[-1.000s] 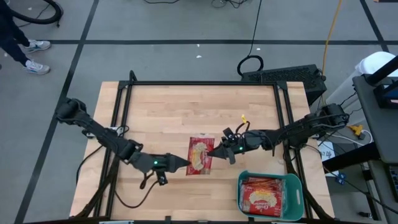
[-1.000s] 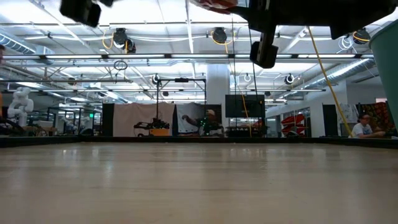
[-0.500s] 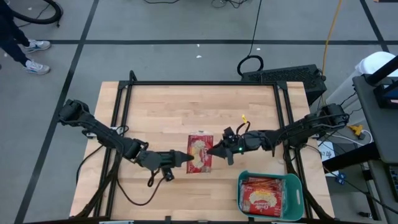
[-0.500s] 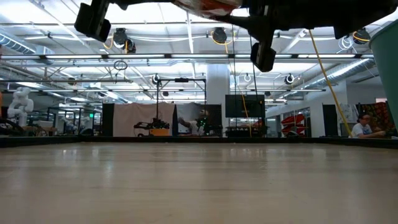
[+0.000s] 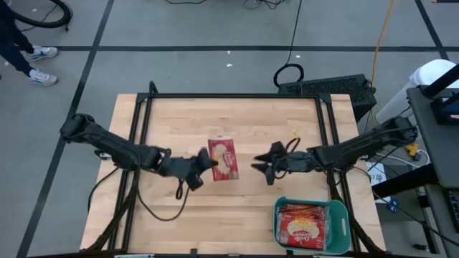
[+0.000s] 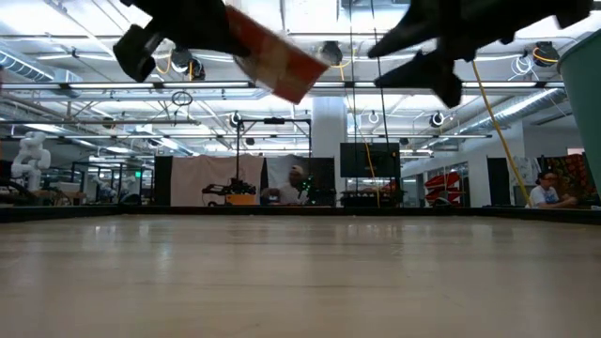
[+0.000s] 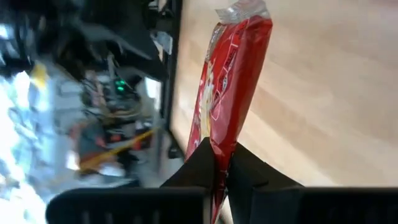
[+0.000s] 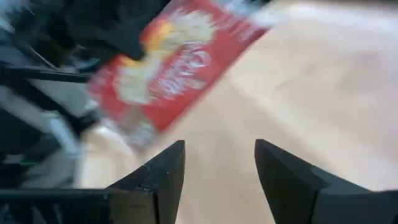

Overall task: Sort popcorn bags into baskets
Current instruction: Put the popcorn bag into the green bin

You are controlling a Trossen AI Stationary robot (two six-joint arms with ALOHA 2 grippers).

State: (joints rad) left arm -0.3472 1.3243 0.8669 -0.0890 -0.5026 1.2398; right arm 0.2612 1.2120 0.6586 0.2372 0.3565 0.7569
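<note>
Above the middle of the wooden counter, the left claw is clamped on the edge of a red popcorn bag, holding it up off the boards; the low view shows the packet hanging tilted in the air, and the left wrist view shows it edge-on, pinched between the two dark fingers. Facing it from the other side, the right claw hovers near the bag but apart from it, its fingers spread with nothing between them. At the near right corner of the counter sits the teal basket, well apart from the held packet, with more red popcorn bags stacked flat inside. Black cables trail under the left arm across the counter's left side. Beyond the counter, a black box lies on the floor, and a person's legs and shoes show at the far left.
</note>
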